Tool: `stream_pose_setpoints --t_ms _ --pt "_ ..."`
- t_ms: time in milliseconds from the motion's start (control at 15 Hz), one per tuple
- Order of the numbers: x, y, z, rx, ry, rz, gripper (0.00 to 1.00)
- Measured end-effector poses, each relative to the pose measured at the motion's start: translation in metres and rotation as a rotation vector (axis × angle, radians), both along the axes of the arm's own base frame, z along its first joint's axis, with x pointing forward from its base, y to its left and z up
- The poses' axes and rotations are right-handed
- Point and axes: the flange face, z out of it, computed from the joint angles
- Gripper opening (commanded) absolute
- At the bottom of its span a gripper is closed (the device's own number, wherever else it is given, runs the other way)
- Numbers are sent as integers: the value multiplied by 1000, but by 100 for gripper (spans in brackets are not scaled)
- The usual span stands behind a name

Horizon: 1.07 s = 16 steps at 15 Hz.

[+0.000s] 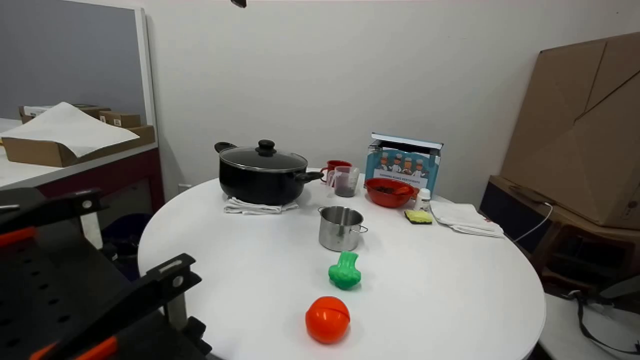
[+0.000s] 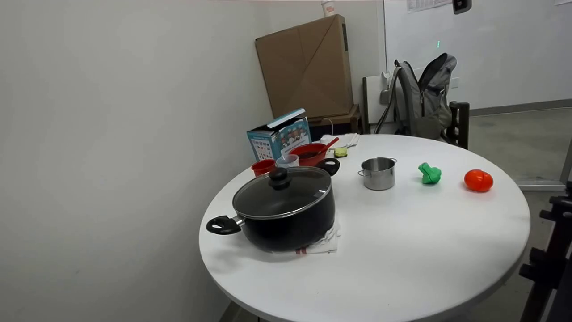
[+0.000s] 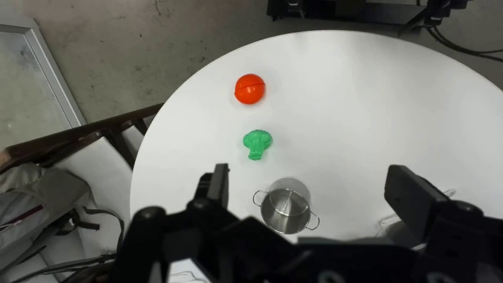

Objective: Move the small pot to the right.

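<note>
White round table point(image 1: 440, 295) bears the small pot point(image 1: 336, 234), upright near green broccoli point(image 1: 345, 275); the pincer point(image 3: 308, 182) hangs above, fingers spread wide

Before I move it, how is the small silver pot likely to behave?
The small silver pot is probably light for its size: its wall looks thin and no contents show inside. Its shiny metal side could be slippery. Standing upright, it likely won't roll, but might tip if pushed high.
</note>
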Motion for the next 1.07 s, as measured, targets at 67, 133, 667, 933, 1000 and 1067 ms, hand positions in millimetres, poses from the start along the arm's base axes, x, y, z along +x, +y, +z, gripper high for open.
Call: stream_pose_setpoints --t_ms 67,133,667,933,1000,1067 --pt "4 -3 -4 -4 1 -1 100" --pt "10 -7 -9 -6 -8 -2 100" --pt "67 -43 -80 28 -39 -70 100" --pt "94 -44 -111 45 -1 -17 100" --pt "101 -45 -116 47 5 -12 100" --pt "108 -46 -119 47 7 -13 100"
